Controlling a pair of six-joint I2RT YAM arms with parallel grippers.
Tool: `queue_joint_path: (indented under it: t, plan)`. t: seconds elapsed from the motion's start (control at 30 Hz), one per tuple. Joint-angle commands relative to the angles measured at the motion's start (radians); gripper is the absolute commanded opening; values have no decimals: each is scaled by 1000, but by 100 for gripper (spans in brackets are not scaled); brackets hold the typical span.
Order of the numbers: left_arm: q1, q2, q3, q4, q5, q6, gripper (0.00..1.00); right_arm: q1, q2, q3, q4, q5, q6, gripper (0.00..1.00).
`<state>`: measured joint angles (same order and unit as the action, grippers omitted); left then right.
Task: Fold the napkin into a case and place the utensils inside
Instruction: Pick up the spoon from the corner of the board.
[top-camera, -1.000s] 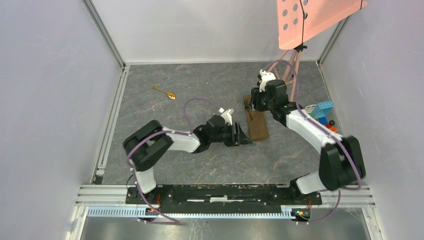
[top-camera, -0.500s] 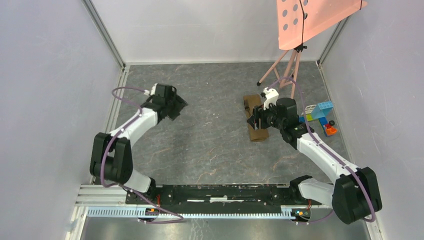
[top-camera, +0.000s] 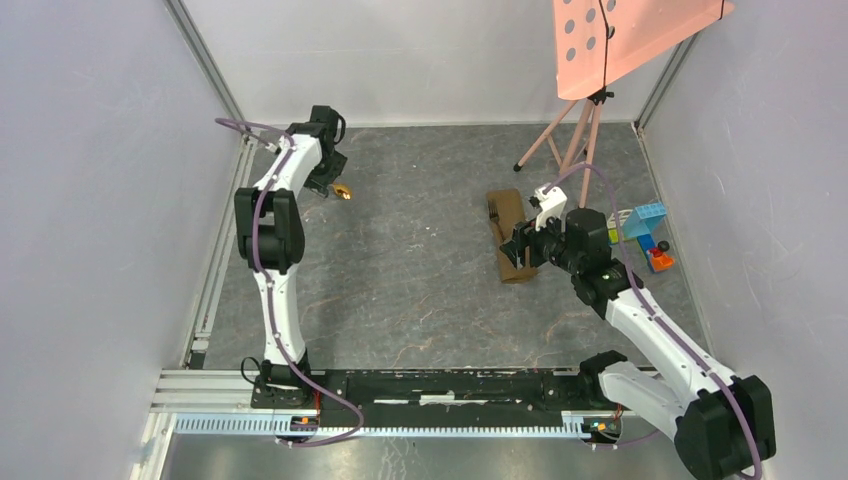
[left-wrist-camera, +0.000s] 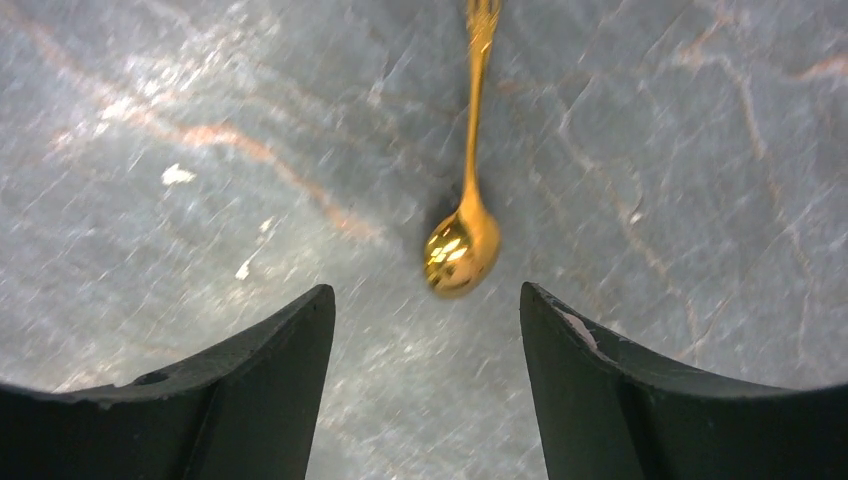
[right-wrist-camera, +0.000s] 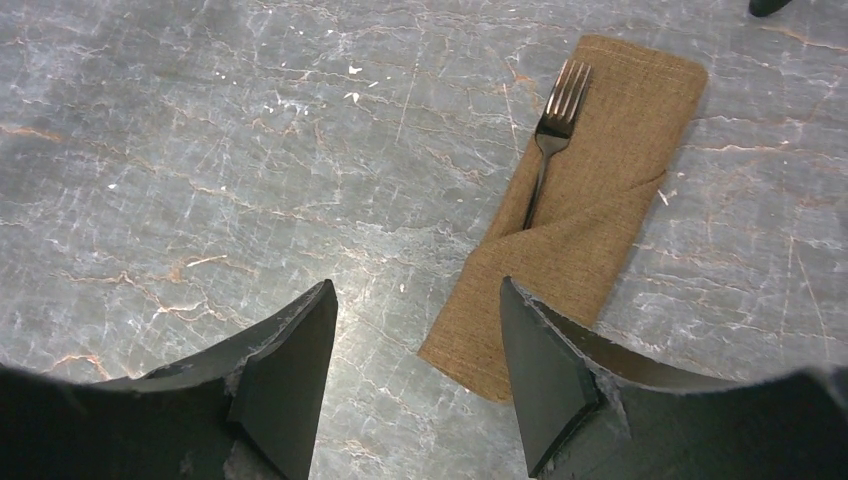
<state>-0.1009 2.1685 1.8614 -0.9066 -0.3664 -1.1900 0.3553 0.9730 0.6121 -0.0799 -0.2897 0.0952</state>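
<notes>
At far left, the left jaws hang wide open and empty over the gold spoon (left-wrist-camera: 462, 250), which lies on the grey surface (left-wrist-camera: 200, 120). Well to the right, the right jaws gape empty above the folded brown case (right-wrist-camera: 600, 220), with a black fork (right-wrist-camera: 553, 132) tucked into its pocket.

The grey marbled table (top-camera: 420, 290) before me carries the gold spoon (left-wrist-camera: 462, 250) far left, the folded brown case (right-wrist-camera: 590, 240) right, coloured blocks (top-camera: 645, 228) beyond it.
</notes>
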Motion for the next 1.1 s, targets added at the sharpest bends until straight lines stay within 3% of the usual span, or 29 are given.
queue_joint_path:
  t: [0.0, 0.17, 0.4, 0.67, 0.73, 0.83, 0.97, 1.07]
  plan:
    - [28, 143, 263, -193, -31, -72, 75, 2, -35, -19, 1, 38, -28, 67]
    - [35, 262, 435, -237, 10, -72, 75, 3, -41, -32, 15, 34, -18, 67]
    - [46, 330, 451, -257, 75, -141, 62, 4, -54, -42, 16, 34, -8, 67]
    - [57, 367, 459, -250, 108, -115, 36, 3, -77, -43, -1, 34, 4, 67]
    - [64, 361, 450, -246, 125, -98, 19, 3, -78, -43, 0, 32, 5, 67]
    - [65, 319, 421, -219, 150, -32, 3, 3, -67, -43, -1, 32, 4, 67]
    - [65, 152, 241, -78, 291, 54, 2, 4, -58, -61, 39, 5, -33, 65]
    - [57, -40, 57, 37, 458, 38, 2, 7, -73, -103, 135, -37, -59, 66]
